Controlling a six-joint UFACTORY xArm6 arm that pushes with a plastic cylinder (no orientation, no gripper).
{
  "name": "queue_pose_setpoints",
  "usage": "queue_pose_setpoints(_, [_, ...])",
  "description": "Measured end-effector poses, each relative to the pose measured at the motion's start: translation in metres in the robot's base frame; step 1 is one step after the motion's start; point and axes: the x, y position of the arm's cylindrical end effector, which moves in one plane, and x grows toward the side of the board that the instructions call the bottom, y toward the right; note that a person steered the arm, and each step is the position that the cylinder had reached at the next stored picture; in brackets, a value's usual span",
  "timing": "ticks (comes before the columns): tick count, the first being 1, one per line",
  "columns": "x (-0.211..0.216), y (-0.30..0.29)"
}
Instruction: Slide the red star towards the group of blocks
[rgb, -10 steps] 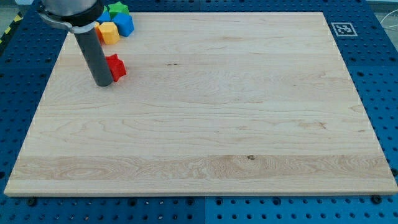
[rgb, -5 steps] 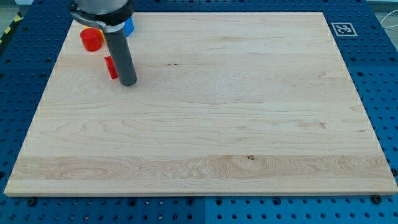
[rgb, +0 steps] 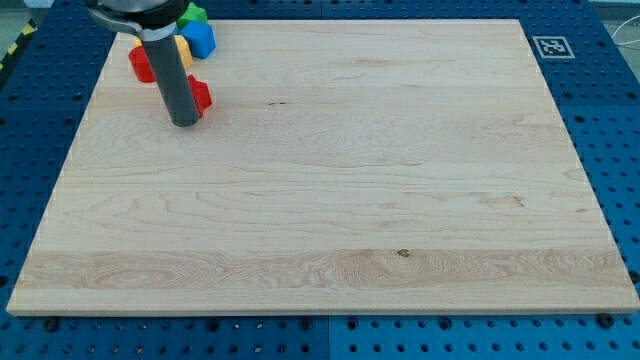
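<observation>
The red star lies near the board's top left, mostly hidden behind my rod. My tip rests on the board at the star's lower left edge, touching or nearly touching it. The group of blocks sits just above, at the board's top left corner: a red cylinder, a yellow block, a blue block and a green block. The rod hides part of the yellow block and the red cylinder.
The wooden board lies on a blue perforated table. A black-and-white marker tag sits at the board's top right corner. The arm's body hangs over the top left corner.
My tip swung right past the star's lower edge, then came back left and slightly up. The star has shifted up toward the group, now showing on the rod's right.
</observation>
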Motion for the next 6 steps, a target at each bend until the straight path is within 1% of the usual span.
queue_pose_setpoints(2, [-0.003, -0.001])
queue_pose_setpoints(4, [-0.003, 0.033])
queue_pose_setpoints(6, [-0.008, 0.030])
